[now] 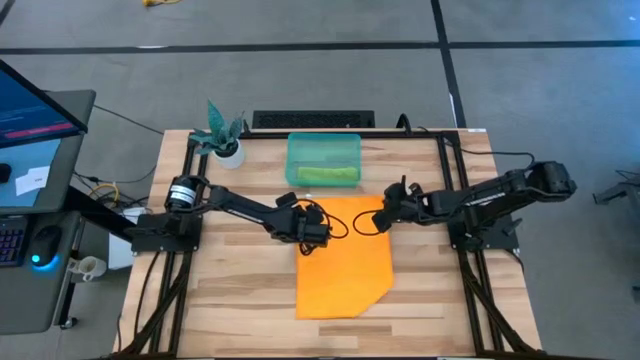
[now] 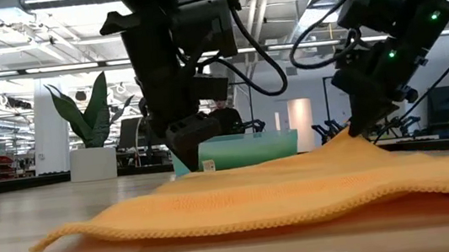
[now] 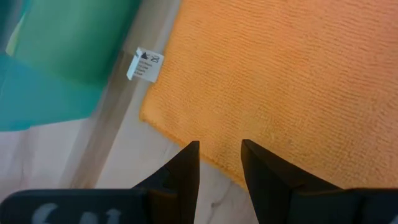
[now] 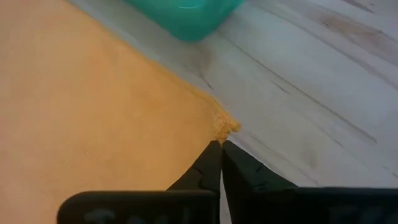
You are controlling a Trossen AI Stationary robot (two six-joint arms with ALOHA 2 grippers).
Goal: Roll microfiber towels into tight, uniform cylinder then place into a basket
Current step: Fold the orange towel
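The orange towel [image 1: 345,262] lies spread flat on the wooden table, its near right corner cut slantwise. Its far right corner rises to a low peak [image 2: 351,139] under my right gripper [image 1: 381,219], which is shut on it. My left gripper [image 1: 312,236] is open and hovers just above the towel's far left edge [image 3: 186,134], near a white label [image 3: 144,65]; I cannot tell whether it touches the cloth. The teal basket [image 1: 323,146] stands beyond the towel's far edge. A lime green towel [image 1: 325,176] lies inside it. My right gripper pinches the orange towel's far right corner [image 4: 224,127] between its two fingertips. It comes slanting down from the table's right side. The corner is raised a little off the table and crumpled at the tips, while the rest of the towel lies on the wood.
A white pot with a teal plant [image 1: 226,148] stands at the far left of the table, left of the basket. Bare wood lies right of the towel [image 1: 440,280] and left of it [image 1: 230,290]. A desk with a monitor [image 1: 40,120] stands off the table's left side.
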